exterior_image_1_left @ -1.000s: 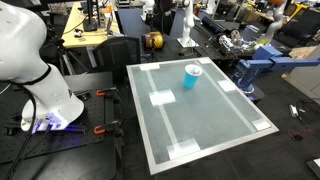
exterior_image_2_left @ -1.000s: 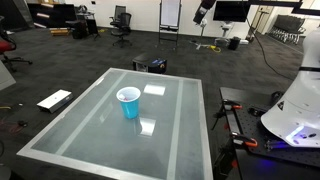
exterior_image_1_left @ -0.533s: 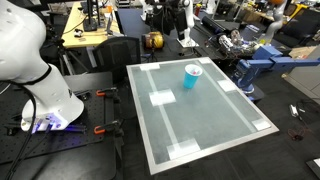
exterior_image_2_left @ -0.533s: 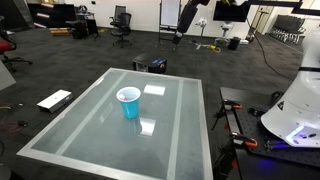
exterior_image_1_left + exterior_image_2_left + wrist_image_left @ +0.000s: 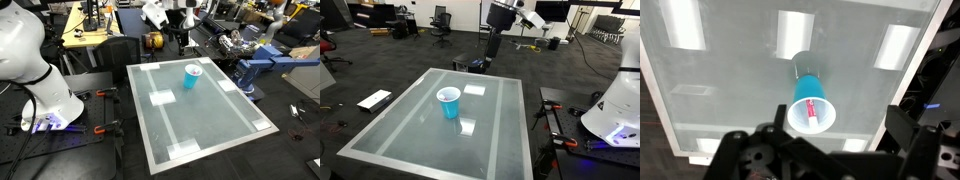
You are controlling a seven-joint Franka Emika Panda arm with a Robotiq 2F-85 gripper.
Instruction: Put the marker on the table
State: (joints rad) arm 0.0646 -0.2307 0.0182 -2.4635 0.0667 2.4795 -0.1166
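A light-blue cup [image 5: 192, 76] stands upright on the pale grey-green table [image 5: 205, 125], towards its far side; it also shows in the exterior view [image 5: 448, 102] and the wrist view [image 5: 807, 98]. The red-pink marker [image 5: 811, 108] lies inside the cup, seen only from above in the wrist view. My gripper [image 5: 183, 32] hangs high above the table's far edge, also in the exterior view [image 5: 491, 46]. In the wrist view its jaws [image 5: 839, 119] are open and empty, well above the cup. The table fills the wrist view [image 5: 730, 60].
White reflections of ceiling lights show on the tabletop. The arm's white base [image 5: 45, 95] stands beside the table. A wooden desk with clutter [image 5: 85, 38] and a blue machine [image 5: 255, 68] stand behind it. A white board [image 5: 374, 100] lies on the floor.
The arm has swung into both exterior views and come down from the top edge towards the table's far side. The cup has not moved.
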